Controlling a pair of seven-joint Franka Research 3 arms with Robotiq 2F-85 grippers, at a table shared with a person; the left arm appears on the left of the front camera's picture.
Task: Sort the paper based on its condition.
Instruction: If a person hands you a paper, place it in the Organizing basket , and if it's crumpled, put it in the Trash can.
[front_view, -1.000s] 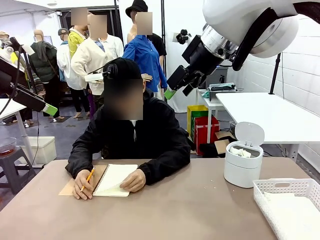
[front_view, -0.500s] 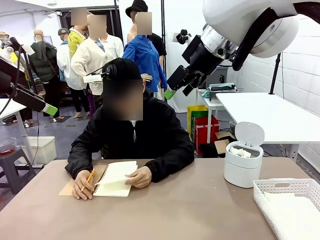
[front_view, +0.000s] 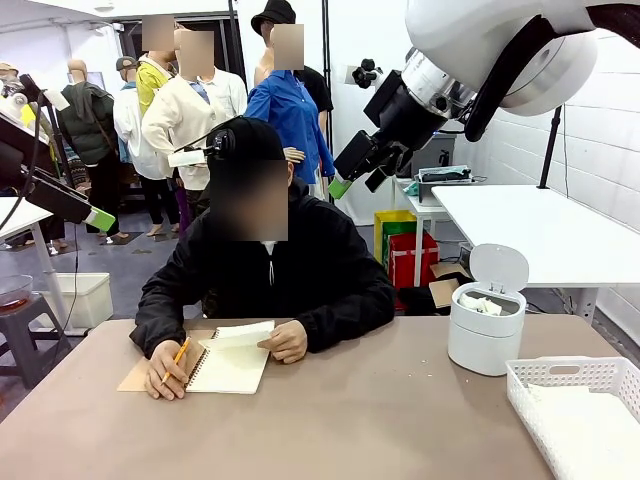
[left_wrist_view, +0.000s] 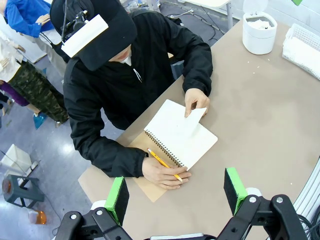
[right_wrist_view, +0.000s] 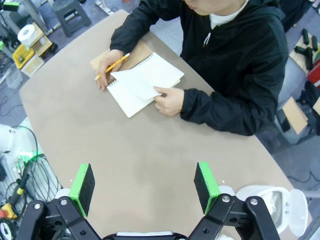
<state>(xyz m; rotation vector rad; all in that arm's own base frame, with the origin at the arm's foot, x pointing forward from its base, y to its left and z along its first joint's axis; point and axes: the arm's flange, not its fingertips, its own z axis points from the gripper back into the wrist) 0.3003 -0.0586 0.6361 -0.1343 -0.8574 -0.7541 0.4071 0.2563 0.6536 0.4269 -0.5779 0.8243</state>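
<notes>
paper wads (front_view: 485, 305) sit in the open-lidded white bin (front_view: 483, 350) at the far right of the table (front_view: 380, 420), and flat white sheets (front_view: 585, 425) lie in the white basket (front_view: 565, 368) at the near right. at the far left a person's hand (front_view: 287, 342) lifts a page (front_view: 243, 335) of the notebook (front_view: 230, 372), while the other hand (front_view: 165, 375) holds a pencil (front_view: 178, 352). the left gripper (left_wrist_view: 176, 194) and the right gripper (right_wrist_view: 144, 186) hang high above the table, jaws spread wide, gripping nothing.

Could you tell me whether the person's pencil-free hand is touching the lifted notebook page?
Touching. The right wrist view shows the pencil-free hand pinching the lifted notebook page at its edge, with no gap between them.
</notes>
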